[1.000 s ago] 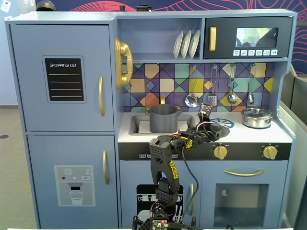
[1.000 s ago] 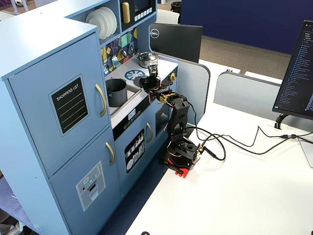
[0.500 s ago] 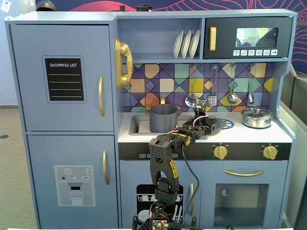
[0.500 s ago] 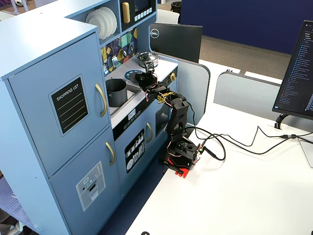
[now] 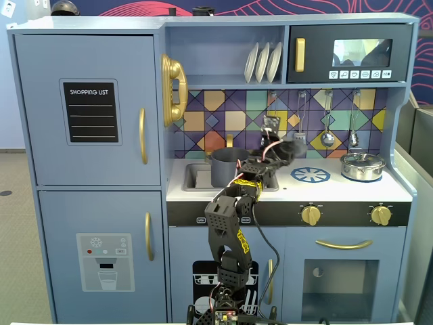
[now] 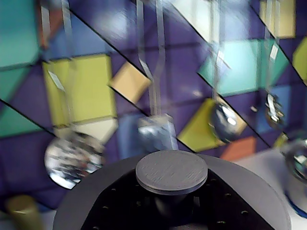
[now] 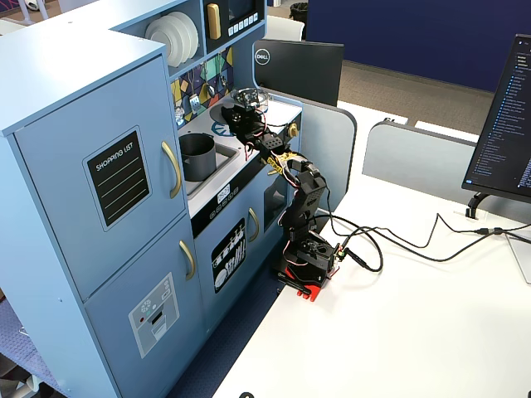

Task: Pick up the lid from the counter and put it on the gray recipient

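My gripper is shut on the knob of the matte dark gray lid, which fills the bottom of the wrist view. In a fixed view the gripper holds the lid in the air above the counter, close to the tiled back wall. The gray recipient, a dark gray pot, stands open in the sink to the left of the gripper. In the other fixed view the pot is left of the gripper.
A shiny silver lidded pot stands at the counter's right end. Metal utensils hang on the tiled wall just behind the gripper. A blue burner ring lies below it. A gold tap stands behind the sink.
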Controlling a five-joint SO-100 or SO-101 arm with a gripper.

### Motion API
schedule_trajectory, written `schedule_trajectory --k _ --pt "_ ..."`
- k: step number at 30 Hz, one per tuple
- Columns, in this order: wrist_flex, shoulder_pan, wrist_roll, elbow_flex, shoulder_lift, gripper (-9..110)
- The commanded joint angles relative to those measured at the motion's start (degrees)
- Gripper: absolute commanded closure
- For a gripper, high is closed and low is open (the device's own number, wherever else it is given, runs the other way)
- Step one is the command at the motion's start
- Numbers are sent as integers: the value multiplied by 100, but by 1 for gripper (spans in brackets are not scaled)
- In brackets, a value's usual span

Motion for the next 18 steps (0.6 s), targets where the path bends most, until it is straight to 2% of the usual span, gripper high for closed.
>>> schedule_trajectory --k 1,18 --pt "316 -325 35 -624 624 102" --pt "800 -1617 114 -396 1055 102"
